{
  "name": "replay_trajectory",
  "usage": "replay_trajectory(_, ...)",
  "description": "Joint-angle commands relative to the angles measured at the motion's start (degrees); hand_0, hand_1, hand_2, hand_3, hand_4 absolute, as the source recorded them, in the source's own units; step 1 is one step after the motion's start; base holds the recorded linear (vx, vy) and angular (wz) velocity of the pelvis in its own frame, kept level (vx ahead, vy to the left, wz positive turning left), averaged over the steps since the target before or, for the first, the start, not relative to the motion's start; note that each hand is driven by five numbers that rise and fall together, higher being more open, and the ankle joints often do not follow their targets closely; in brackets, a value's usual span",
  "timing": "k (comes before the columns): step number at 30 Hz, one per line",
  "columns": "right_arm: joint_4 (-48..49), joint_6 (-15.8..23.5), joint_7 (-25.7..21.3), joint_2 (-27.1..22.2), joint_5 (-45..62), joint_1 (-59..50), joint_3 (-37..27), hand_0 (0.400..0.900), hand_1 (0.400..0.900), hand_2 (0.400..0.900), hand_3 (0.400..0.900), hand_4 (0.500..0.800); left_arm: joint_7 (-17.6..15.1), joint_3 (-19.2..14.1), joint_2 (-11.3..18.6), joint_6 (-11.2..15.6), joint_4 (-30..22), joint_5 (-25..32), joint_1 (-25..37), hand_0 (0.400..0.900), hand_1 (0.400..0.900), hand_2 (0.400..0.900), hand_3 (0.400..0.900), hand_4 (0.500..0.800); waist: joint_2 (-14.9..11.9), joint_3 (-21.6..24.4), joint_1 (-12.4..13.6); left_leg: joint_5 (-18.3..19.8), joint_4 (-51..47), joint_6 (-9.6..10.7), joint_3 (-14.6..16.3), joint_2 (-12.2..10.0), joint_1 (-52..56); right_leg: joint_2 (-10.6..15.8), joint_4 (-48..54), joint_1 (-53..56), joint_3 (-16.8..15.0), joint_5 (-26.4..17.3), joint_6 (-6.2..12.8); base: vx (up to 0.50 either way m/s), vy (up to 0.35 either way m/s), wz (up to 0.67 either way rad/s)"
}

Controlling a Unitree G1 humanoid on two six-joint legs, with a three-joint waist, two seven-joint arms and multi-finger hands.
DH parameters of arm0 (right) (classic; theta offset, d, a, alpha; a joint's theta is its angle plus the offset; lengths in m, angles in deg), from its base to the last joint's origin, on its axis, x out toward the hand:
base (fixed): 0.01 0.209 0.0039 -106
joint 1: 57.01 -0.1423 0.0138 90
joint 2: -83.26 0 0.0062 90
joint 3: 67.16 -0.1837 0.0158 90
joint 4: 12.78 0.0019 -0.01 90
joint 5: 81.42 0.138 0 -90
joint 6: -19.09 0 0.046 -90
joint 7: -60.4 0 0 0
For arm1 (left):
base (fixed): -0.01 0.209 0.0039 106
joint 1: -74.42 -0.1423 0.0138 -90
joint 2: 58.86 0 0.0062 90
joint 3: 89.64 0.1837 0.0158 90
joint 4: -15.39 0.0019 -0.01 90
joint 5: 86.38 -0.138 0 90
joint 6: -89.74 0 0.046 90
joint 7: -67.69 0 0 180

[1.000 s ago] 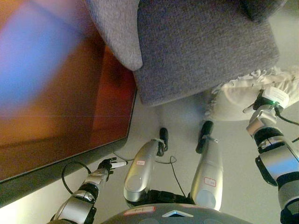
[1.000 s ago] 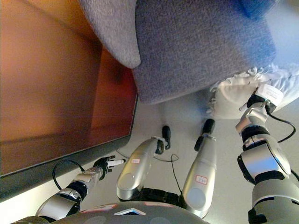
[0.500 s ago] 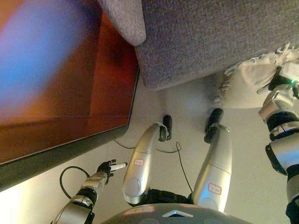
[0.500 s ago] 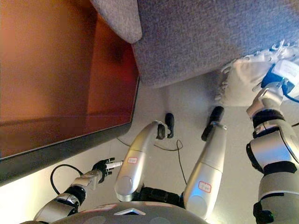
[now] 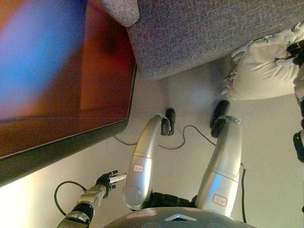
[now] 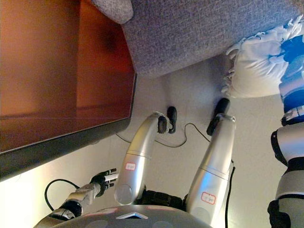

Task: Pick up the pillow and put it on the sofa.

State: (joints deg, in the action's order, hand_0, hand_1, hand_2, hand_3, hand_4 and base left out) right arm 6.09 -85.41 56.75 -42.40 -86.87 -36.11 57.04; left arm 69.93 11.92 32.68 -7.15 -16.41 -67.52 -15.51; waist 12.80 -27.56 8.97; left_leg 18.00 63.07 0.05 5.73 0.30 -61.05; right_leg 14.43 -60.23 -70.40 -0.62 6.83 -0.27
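Touching the pillow (image 5: 263, 71) at its right edge, my right hand (image 5: 295, 51) has dark fingers curled into the soft cream cloth, so I judge the grip is just starting to close on it. The pillow is at the far right, just in front of the grey sofa (image 5: 209, 33) and touching its front edge; I cannot tell if it hangs free of the pale floor (image 5: 190, 102). It looks light and very soft, with a frilled border, so it will sag and fold; I think a deep hold through the filling is safer than a pinch on the frill. My left hand (image 5: 108, 180) is idle at the near left with relaxed, straight fingers, holding nothing. A dark wooden table (image 5: 61, 85) fills the left side, close to the sofa corner. The free room is on the right, above the seat.
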Motion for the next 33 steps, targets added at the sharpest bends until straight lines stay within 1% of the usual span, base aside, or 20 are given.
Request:
replay_trajectory(1, 0.23, 3.85, 2.94, -0.43, 2.56, -8.15, 4.78, 0.400, 0.400, 0.400, 0.400, 0.500, 0.52, -1.87, 4.76, 0.15, 4.49, -1.38, -6.98, 0.900, 0.900, 0.900, 0.900, 0.800, 5.25, -1.54, 1.16, -0.49, 0.17, -1.04, -0.79, -0.06, 0.79, 1.73, -4.69, 4.53, -2.07, 8.54, -0.09, -0.02, 0.020, 0.04)
replay_trajectory(5, 0.00, 3.65, 2.24, -2.00, 2.16, -8.76, 5.30, 0.400, 0.400, 0.400, 0.400, 0.500, 2.08, -1.59, 5.62, -0.65, 2.19, -0.75, -8.10, 0.900, 0.900, 0.900, 0.900, 0.800, 5.78, -1.20, 1.01, -0.59, 0.78, -0.60, -0.66, -0.23, 0.24, 1.41, -5.49, 3.67, -2.46, 8.62, -0.12, -0.03, 0.032, 0.03)
replay_trajectory(7, 0.02, 3.79, 2.21, -2.35, 1.86, -8.63, 5.21, 0.400, 0.400, 0.400, 0.400, 0.500, 2.39, -1.58, 5.73, -0.52, 2.06, -0.42, -8.38, 0.900, 0.900, 0.900, 0.900, 0.800, 5.86, -1.23, 0.91, -0.63, 0.66, -0.46, -0.62, -0.36, 0.38, 1.35, -5.39, 3.75, -2.52, 8.59, -0.09, 0.00, 0.000, 0.00)
replay_trajectory(10, -0.03, 4.25, 1.96, -2.98, 1.14, -7.95, 5.22, 0.400, 0.400, 0.400, 0.400, 0.500, 3.32, -1.96, 6.07, -0.27, 2.27, -0.18, -8.81, 0.900, 0.900, 0.900, 0.900, 0.800, 5.94, -1.28, 0.72, -0.80, -0.27, -0.13, -0.40, -0.84, 1.54, 1.45, -4.43, 4.80, -2.34, 8.39, -0.03, -0.01, 0.005, 0.00)
replay_trajectory(12, -0.02, 4.90, 1.49, -3.17, 1.12, -7.10, 4.93, 0.400, 0.400, 0.400, 0.400, 0.500, 3.38, -2.13, 6.33, 0.21, 2.68, 0.57, -8.93, 0.900, 0.900, 0.900, 0.900, 0.800, 5.79, -1.14, 0.70, -0.89, -1.10, 0.11, -0.32, -1.20, 2.63, 1.56, -3.58, 5.88, -2.07, 8.26, 0.09, -0.01, -0.002, -0.02)
replay_trajectory(14, -0.22, 5.55, 1.52, -3.06, 0.80, -5.93, 4.39, 0.400, 0.400, 0.400, 0.400, 0.500, 3.84, -2.63, 6.60, 0.66, 3.10, 0.29, -8.80, 0.900, 0.900, 0.900, 0.900, 0.800, 5.47, -0.79, 0.81, -0.90, -2.19, 0.33, -0.15, -1.66, 4.24, 1.85, -2.24, 7.60, -1.63, 8.00, 0.34, 0.00, -0.005, -0.02)
replay_trajectory(17, -0.22, 6.63, 1.28, -2.63, 0.26, -4.11, 3.39, 0.400, 0.400, 0.400, 0.400, 0.500, 4.07, -2.31, 7.14, 1.15, 3.06, 0.60, -8.37, 0.900, 0.900, 0.900, 0.900, 0.800, 4.74, -0.21, 0.96, -1.40, -4.26, 0.77, -0.03, -2.13, 6.84, 2.10, 0.01, 10.34, -0.79, 7.43, 0.70, 0.00, -0.033, -0.02)
replay_trajectory(20, -0.15, 7.49, 1.29, -1.91, 1.16, -1.82, 2.15, 0.400, 0.400, 0.400, 0.400, 0.500, 3.67, -1.39, 7.40, 0.75, 2.60, 1.45, -7.28, 0.900, 0.900, 0.900, 0.900, 0.800, 3.80, 0.41, 1.06, -2.55, -7.92, 1.11, 0.35, -2.36, 10.99, 2.49, 3.75, 14.48, 0.70, 6.50, 1.29, 0.00, -0.030, -0.04)
replay_trajectory(25, 1.65, 11.23, 1.64, -0.70, 3.08, 5.25, -1.47, 0.400, 0.400, 0.400, 0.400, 0.500, 3.23, -0.36, 7.51, 0.29, 3.48, 2.23, -5.81, 0.900, 0.900, 0.900, 0.900, 0.800, 1.05, 2.42, 1.18, -4.46, -15.01, 1.71, 0.47, -2.26, 19.07, 3.08, 11.19, 23.33, 3.43, 4.58, 2.50, 0.07, -0.037, -0.04)
replay_trajectory(29, 4.51, 12.36, 1.68, 0.83, 3.29, 11.99, -4.75, 0.400, 0.400, 0.400, 0.400, 0.500, 2.34, -0.05, 7.64, -0.70, 4.05, 1.63, -4.60, 0.900, 0.900, 0.900, 0.900, 0.800, -1.25, 4.07, 1.17, -5.30, -19.48, 1.95, 0.42, -2.36, 25.04, 3.68, 16.10, 30.09, 5.14, 3.39, 3.35, 0.14, -0.050, -0.02)
replay_trajectory(30, 5.89, 12.64, 1.72, 1.30, 3.70, 14.69, -5.86, 0.400, 0.400, 0.400, 0.400, 0.500, 1.64, 0.23, 7.61, -1.44, 4.00, 2.00, -4.27, 0.900, 0.900, 0.900, 0.900, 0.800, -2.15, 4.73, 1.09, -5.39, -21.09, 1.94, 0.31, -2.23, 27.26, 3.89, 18.13, 32.71, 5.84, 2.94, 3.58, 0.18, -0.055, -0.03)
replay_trajectory(33, 8.23, 13.66, 1.52, 2.63, 3.67, 19.71, -7.79, 0.400, 0.400, 0.400, 0.400, 0.500, 1.31, 0.16, 7.62, -2.43, 4.49, 1.88, -3.34, 0.900, 0.900, 0.900, 0.900, 0.800, -3.96, 6.13, 0.91, -5.79, -24.44, 1.91, 0.18, -2.02, 31.80, 4.28, 22.38, 38.17, 7.36, 1.88, 4.18, 0.17, -0.055, -0.04)
